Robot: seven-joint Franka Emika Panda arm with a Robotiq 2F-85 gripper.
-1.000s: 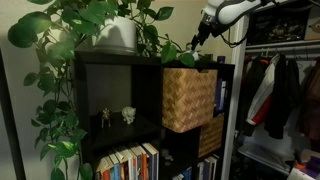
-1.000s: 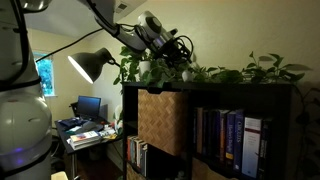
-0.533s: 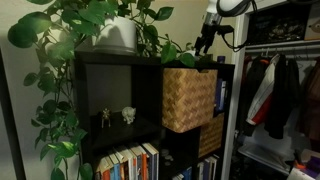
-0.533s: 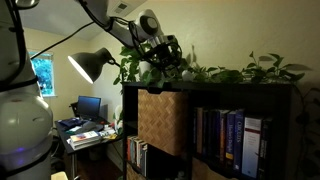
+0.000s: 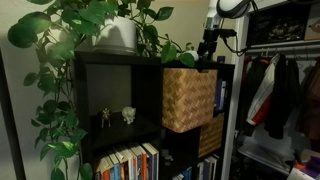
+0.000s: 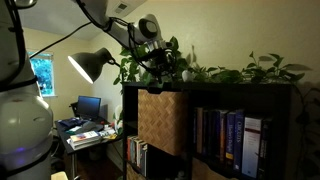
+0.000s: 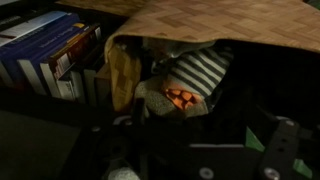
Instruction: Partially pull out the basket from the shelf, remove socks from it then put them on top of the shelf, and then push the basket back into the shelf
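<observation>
The woven basket (image 5: 188, 98) sticks partly out of the top cubby of the dark shelf (image 5: 110, 62); it also shows in the other exterior view (image 6: 160, 120). My gripper (image 5: 206, 58) hangs fingers-down just above the basket's open top, also seen level with the shelf top (image 6: 160, 66). In the wrist view the basket wall (image 7: 200, 20) frames the socks inside: a striped sock (image 7: 202, 68) and a grey sock with orange dots (image 7: 170, 98). My gripper (image 7: 185, 135) is open and empty above them, its fingers dark.
A potted trailing plant (image 5: 115, 35) covers much of the shelf top. Books (image 7: 45, 50) stand in the cubby beside the basket. Clothes (image 5: 275, 90) hang beside the shelf. A desk lamp (image 6: 90, 65) stands nearby.
My gripper has swung from a tilted pose to pointing more steeply down and has come lower over the basket's open top. The basket has not moved.
</observation>
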